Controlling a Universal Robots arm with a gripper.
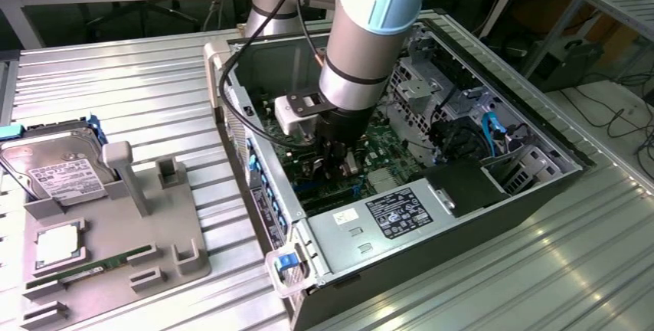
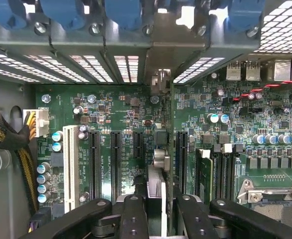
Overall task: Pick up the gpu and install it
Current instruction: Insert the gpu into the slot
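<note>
You are at the seating stage: the gripper (image 1: 338, 164) is down inside the open computer case (image 1: 531, 185), and in the wrist view its fingers (image 2: 134, 219) are closed on the graphics card (image 2: 162, 186), which stands on edge between them, over the motherboard (image 2: 111, 114).

To do this well, keep the card square to the board and its lower edge running along the length of the slot (a small twist here would likely jam it on the slot's lip). Watch the far end too: the card's metal bracket (image 2: 161, 82) has to drop into the opening in the rear wall of the case (image 2: 126, 45), and it looks lined up with the gap between the vented slot covers (image 2: 128, 67). Press straight down, evenly; I judge that leaning on one end would lift the other.

The card runs away from the gripper toward that rear wall, held at its near end. It sits between the black slots (image 2: 115, 164) on one side and the slot (image 2: 182, 159) just beside it on the other. Whether its edge is already in a slot, you cannot tell from here.
</note>
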